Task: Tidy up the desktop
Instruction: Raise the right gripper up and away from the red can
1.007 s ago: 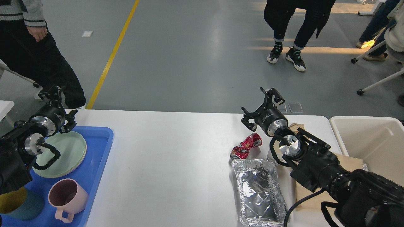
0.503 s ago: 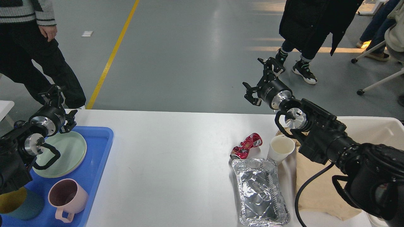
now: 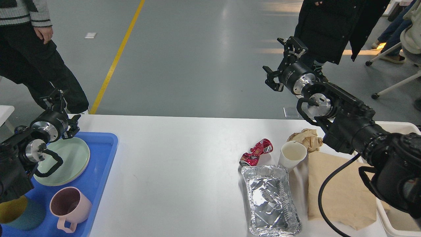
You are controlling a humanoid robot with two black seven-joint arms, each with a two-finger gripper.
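The white desktop (image 3: pixel 184 158) spans the view. On its right part lie a crushed red can (image 3: pixel 256 152), a white paper cup (image 3: pixel 292 154), a crumpled brown paper ball (image 3: pixel 306 138), an empty foil tray (image 3: pixel 271 200) and a flat brown paper bag (image 3: pixel 340 191). My right gripper (image 3: pixel 279 59) hangs open and empty, high above the table's far edge, beyond the cup and the paper ball. My left gripper (image 3: pixel 64 110) is open and empty over the far corner of the blue tray (image 3: pixel 102 164).
The blue tray holds a pale green plate (image 3: pixel 65 161), a pink mug (image 3: pixel 69 207) and a teal cup (image 3: pixel 19 214). A cream bin (image 3: pixel 391 227) stands at the right edge, partly behind my right arm. People stand on the floor beyond the table.
My right arm has lifted up and to the right, away from the tabletop, uncovering the paper cup, the paper ball and the bag. The left arm has not moved.
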